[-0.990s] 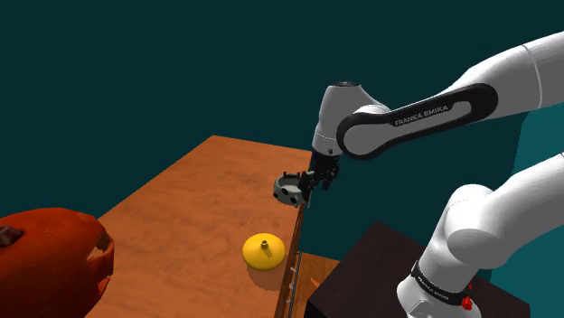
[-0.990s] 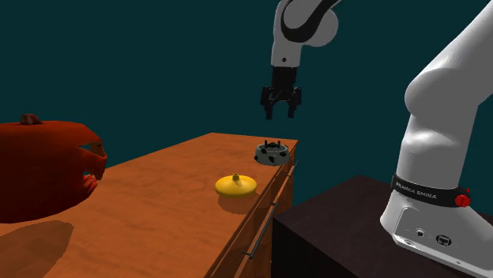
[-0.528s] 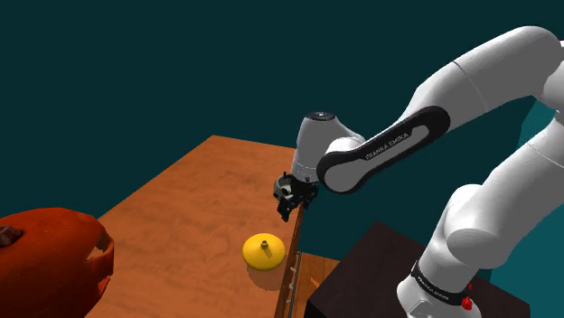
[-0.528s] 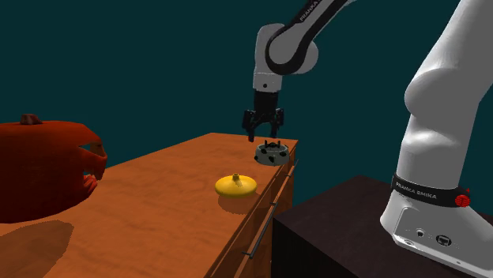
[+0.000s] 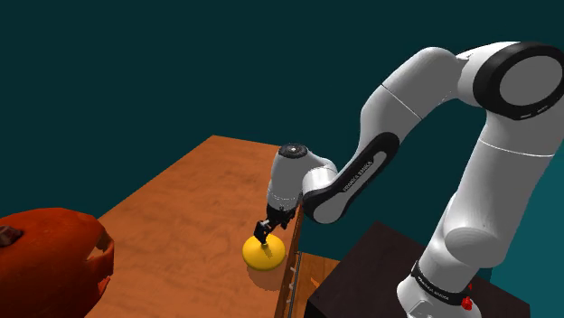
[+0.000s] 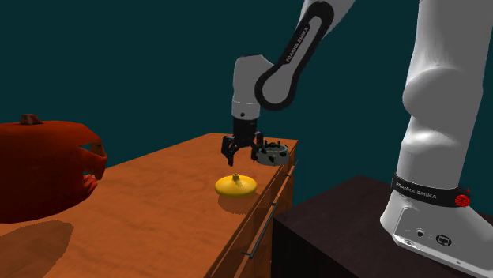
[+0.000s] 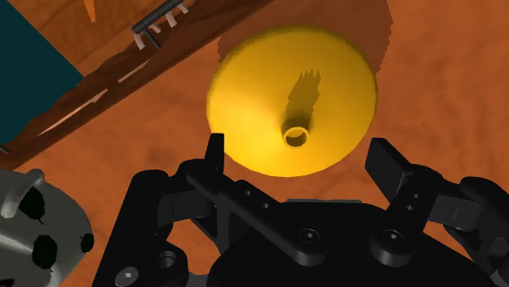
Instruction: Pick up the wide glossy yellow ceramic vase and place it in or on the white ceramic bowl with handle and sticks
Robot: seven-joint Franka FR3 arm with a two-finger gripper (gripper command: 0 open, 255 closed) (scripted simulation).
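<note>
Two fingers [image 7: 390, 165] spread wide, nothing clasped. Your gripper [image 5: 264, 235] hangs just above vase [image 5: 258, 260], centred over its neck. Vase sits on wooden top [image 5: 181, 208] near edge; you see bowl [image 6: 272, 153] close by, not touching.

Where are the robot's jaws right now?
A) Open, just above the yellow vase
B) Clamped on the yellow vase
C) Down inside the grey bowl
A: the jaws stand apart over the yellow vase, with its narrow neck below the gap and untouched.
</note>
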